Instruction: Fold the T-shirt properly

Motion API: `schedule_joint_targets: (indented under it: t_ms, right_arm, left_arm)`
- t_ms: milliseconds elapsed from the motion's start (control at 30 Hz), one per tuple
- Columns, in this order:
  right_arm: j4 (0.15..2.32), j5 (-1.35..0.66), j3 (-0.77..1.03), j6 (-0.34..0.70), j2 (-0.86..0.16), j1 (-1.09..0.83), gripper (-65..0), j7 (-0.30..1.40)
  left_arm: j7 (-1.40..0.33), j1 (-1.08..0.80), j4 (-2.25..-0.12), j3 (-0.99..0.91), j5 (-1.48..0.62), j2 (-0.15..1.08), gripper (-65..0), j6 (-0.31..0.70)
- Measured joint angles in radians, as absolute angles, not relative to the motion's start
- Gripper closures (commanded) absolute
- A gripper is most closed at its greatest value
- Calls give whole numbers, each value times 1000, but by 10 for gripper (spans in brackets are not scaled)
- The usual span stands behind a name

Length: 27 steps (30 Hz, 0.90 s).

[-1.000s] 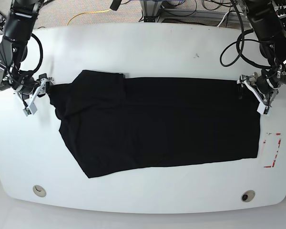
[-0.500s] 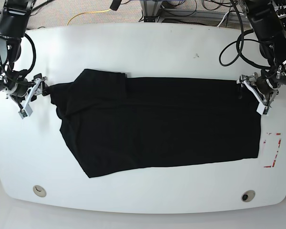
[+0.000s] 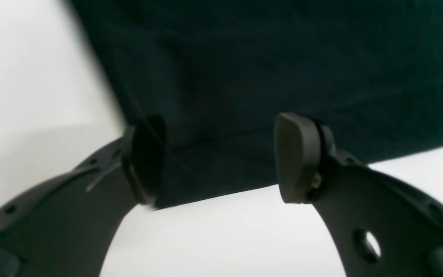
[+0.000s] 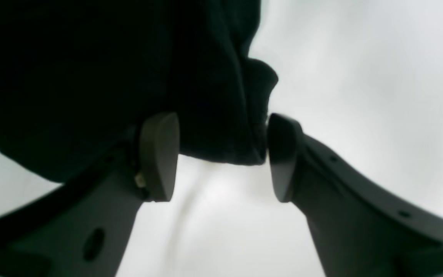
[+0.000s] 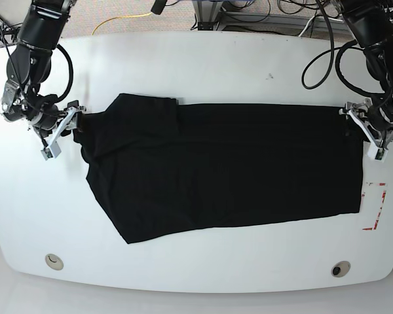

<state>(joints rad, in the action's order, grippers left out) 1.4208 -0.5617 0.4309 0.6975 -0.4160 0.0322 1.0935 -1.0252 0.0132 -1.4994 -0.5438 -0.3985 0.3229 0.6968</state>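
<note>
Since a second ago both arms have shifted rightward in the base view, dragging the black T-shirt [image 5: 223,167] slightly across the white surface [image 5: 196,65], left gripper [image 3: 221,157] and right gripper [image 4: 221,154] jaws parted astride its edges; no readable writing.

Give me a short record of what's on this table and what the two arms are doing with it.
item: T-shirt, black, spread flat, plain side up
surface: white table
left gripper: open, straddling a corner of the cloth
right gripper: open, bunched cloth edge between its jaws
other: red marks by the shirt's end
</note>
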Motion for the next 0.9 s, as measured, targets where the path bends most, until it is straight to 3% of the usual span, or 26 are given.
schedule_joint_targets:
  t_ms: [333, 833, 900]
  right_arm:
    - [1275, -579, 432, 699, -412, 45, -349, 991]
    - [1287, -580, 431, 699, -405, 39, -349, 991]
    - [1287, -579, 431, 699, -405, 39, -325, 991]
  left_arm:
    - [-1013, 10, -1486, -595, -374, 342, -415, 697]
    - [-765, 19, -1174, -573, -386, 389, -410, 696]
    - [-728, 23, -1152, -546, -396, 397, -400, 696]
